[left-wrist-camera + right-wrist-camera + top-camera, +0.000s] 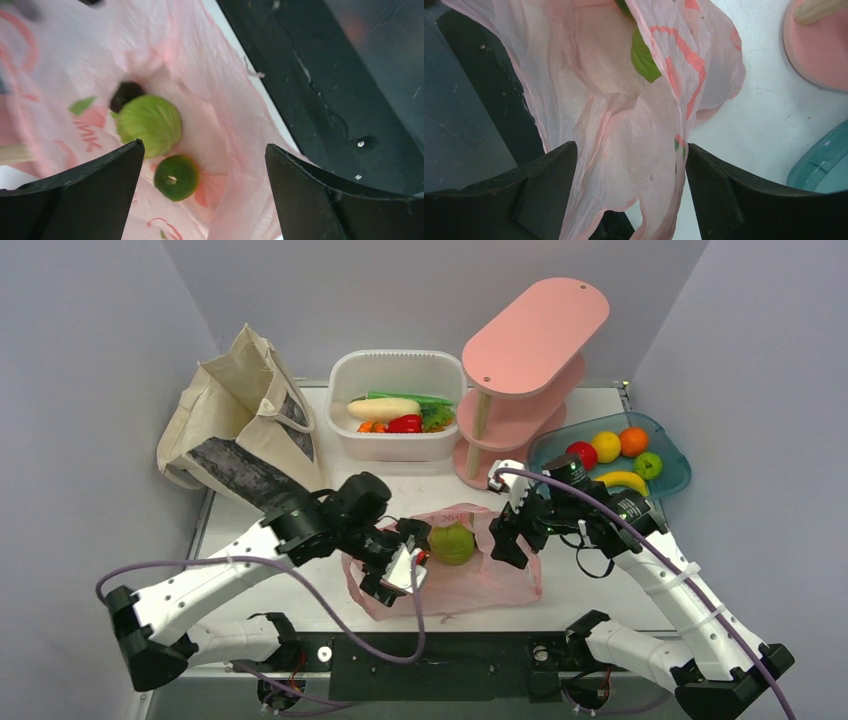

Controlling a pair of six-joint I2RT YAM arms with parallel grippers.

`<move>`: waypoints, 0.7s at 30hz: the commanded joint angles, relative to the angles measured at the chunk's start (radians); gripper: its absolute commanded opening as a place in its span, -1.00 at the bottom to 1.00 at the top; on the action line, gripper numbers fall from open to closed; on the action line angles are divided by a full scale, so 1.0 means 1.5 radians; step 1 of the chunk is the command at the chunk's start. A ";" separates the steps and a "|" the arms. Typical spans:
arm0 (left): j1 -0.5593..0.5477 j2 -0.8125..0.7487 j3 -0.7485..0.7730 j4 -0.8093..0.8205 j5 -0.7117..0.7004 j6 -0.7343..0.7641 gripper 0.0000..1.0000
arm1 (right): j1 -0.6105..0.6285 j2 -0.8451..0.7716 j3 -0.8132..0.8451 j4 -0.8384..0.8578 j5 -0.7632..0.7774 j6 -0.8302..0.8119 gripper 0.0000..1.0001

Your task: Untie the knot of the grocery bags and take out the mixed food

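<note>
The pink plastic bag (480, 575) lies open at the table's front middle. A round light-green vegetable (452, 543) sits in its mouth. My left gripper (403, 562) is open at the bag's left side. In the left wrist view the vegetable (149, 125), a small dark-green round fruit (176, 177) and a dark round thing (126, 92) lie inside the bag (215, 75), with the open gripper (204, 152) just over them. My right gripper (505, 537) is open at the bag's right edge. In the right wrist view loose bag film (634, 165) hangs between its fingers (628, 152).
The beige tote (235, 425) stands at the back left. A white tub (395, 445) holds a white radish (383, 408), peppers and a leafy green (437, 417). A pink tiered shelf (530, 340) and a blue tray (672, 478) of fruit stand at the right.
</note>
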 commanded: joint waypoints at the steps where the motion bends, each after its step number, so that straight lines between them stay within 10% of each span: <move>1: -0.004 0.085 -0.036 0.043 -0.075 0.070 0.78 | 0.001 0.020 0.041 0.054 -0.004 0.033 0.49; 21: 0.150 0.296 -0.052 0.113 -0.156 0.199 0.94 | -0.003 0.057 0.062 0.067 -0.004 0.039 0.49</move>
